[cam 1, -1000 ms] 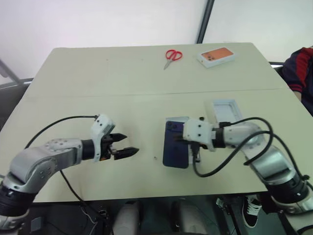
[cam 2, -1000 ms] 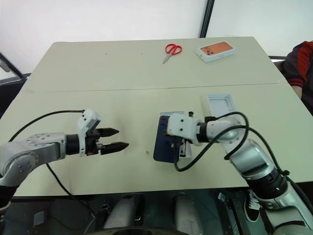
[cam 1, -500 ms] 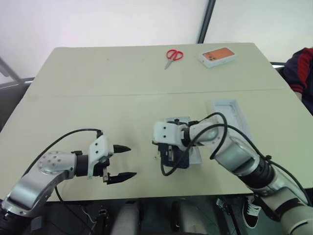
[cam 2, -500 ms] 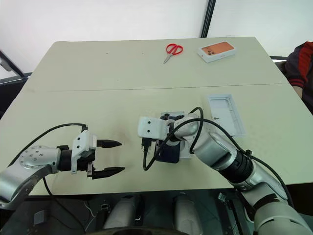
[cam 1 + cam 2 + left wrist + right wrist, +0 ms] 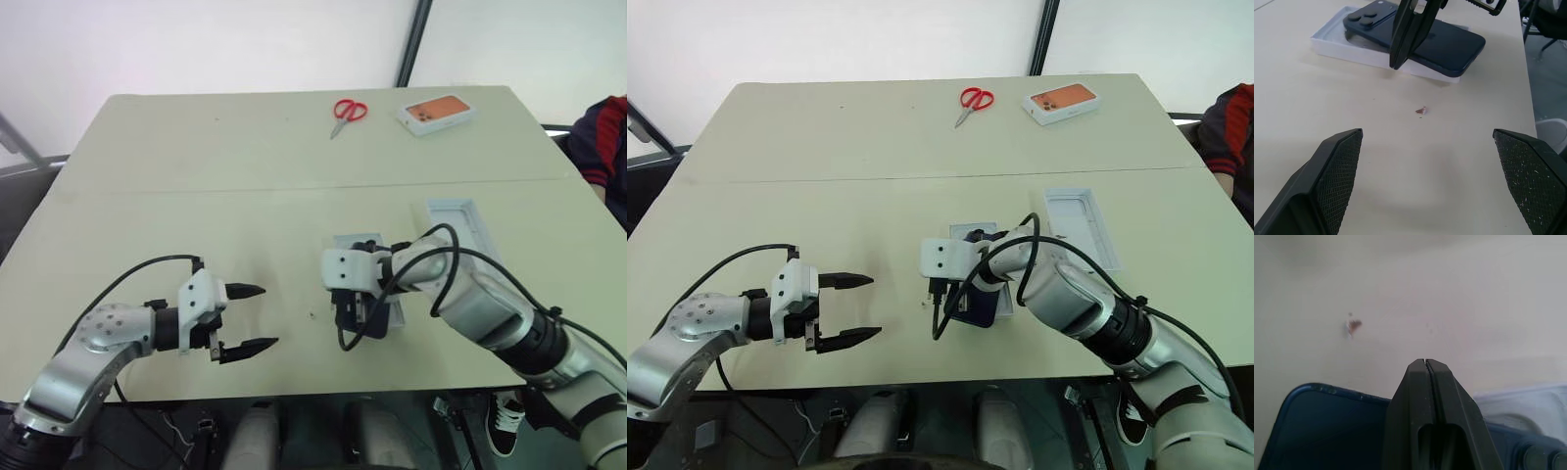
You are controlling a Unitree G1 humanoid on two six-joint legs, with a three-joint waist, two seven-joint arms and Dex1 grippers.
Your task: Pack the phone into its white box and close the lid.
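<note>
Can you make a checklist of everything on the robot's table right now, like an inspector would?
Surface: beige table, one small crumb.
Job's things: phone lies skewed across the white box, one end overhanging, not seated. Lid: off the box; where it is, cannot tell.
Clutter: red scissors, orange-topped white box.
Claws: left claw open, over bare table; right claw shut, tips on the phone.
Cables: black cables looping from both wrists.
Surroundings: person's sleeve at the far right edge.

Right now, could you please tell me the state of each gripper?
Left gripper: open, holding nothing.
Right gripper: closed, empty, over the phone.
</note>
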